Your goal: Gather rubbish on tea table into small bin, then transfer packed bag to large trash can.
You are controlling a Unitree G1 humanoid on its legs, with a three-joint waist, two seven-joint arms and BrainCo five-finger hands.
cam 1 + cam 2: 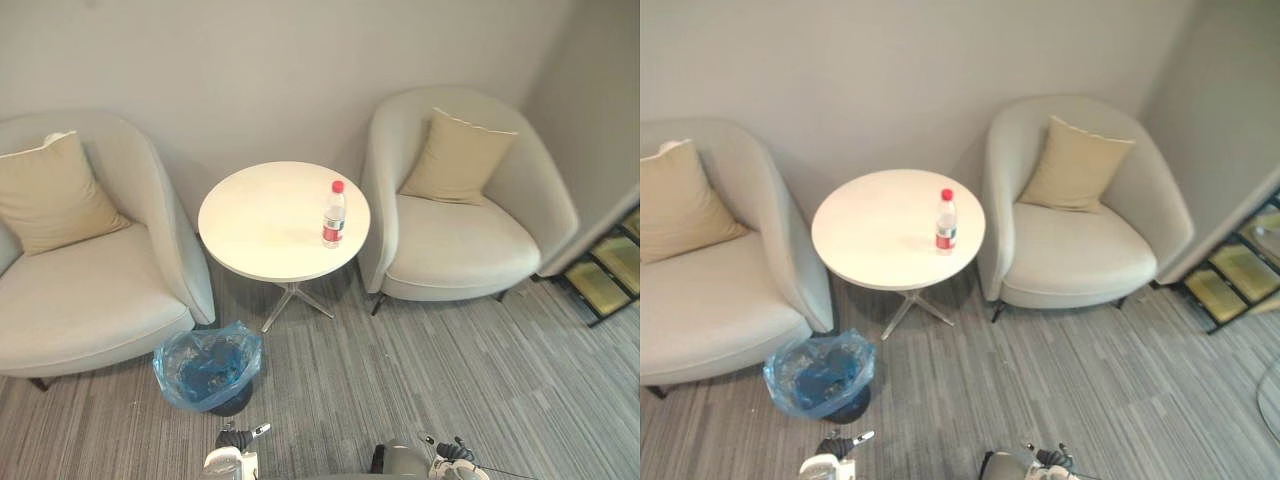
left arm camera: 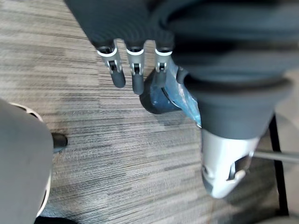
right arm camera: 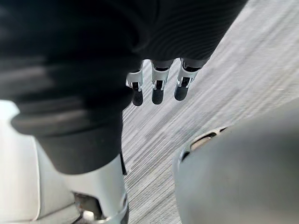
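Bottle upright on the round tea table, near its right edge, awaiting collection; blue-lined small bin on the floor near the tea table's foot, mouth open to receive it; left hand and right hand hang relaxed, empty.

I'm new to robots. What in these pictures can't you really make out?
Inside the small bin: left eye view, the crumpled blue bag hides any contents.
Bottle on the tea table: eye views, too small to tell how full.
Bin's shape: left wrist view, the left robot hand covers most of it.
Left armchair: left eye view, cut off by the edge.
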